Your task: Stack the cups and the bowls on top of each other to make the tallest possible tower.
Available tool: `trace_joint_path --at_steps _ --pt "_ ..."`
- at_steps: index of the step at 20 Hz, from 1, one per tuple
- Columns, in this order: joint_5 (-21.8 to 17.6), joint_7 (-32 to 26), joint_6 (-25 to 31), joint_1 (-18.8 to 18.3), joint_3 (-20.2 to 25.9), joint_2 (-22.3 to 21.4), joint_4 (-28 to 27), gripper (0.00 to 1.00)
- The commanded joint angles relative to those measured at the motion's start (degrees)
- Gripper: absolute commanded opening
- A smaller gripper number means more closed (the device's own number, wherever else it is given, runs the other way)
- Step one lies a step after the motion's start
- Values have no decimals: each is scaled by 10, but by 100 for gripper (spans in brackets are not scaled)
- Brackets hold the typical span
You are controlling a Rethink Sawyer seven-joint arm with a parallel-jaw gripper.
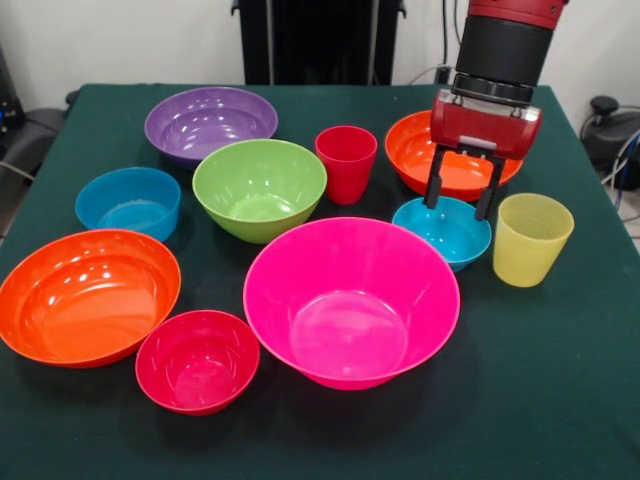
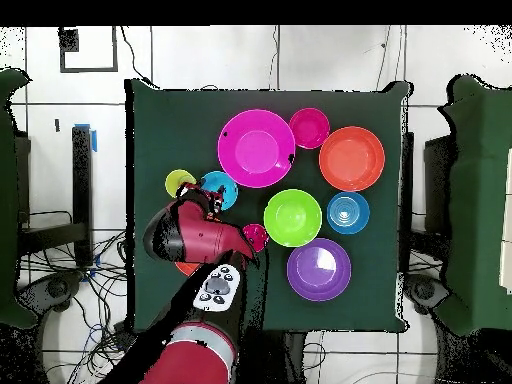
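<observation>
My gripper (image 1: 460, 208) (image 2: 213, 203) is open, and its two black fingers (image 1: 432, 192) hang just above the far rim of a small blue bowl (image 1: 441, 232) (image 2: 223, 187), holding nothing. The yellow cup (image 1: 531, 238) (image 2: 180, 183) stands right beside that bowl. Behind the gripper sits an orange bowl (image 1: 408, 150). The red cup (image 1: 346, 162) (image 2: 254, 237) is upright next to the green bowl (image 1: 259, 188) (image 2: 292, 217). The large pink bowl (image 1: 351, 300) (image 2: 257, 148) is near the camera in the front view. No tower is in view; every piece stands singly.
Other bowls stand on the green cloth (image 1: 560, 400): purple (image 1: 210, 122) (image 2: 318, 269), a second small blue (image 1: 128, 202) (image 2: 347, 212), a wide orange (image 1: 88, 295) (image 2: 351, 158) and a small red-pink (image 1: 197, 360) (image 2: 309, 128). In the overhead view the arm (image 2: 195, 240) hides the orange bowl behind the gripper.
</observation>
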Motion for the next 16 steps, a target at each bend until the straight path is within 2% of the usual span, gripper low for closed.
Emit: trace_joint_path --at_steps 1,9,16 --pt "36 130 -6 -12 71 8 -3 100" --pt "35 134 -8 -13 68 11 -7 100" --pt "46 144 -17 10 48 34 -24 100"
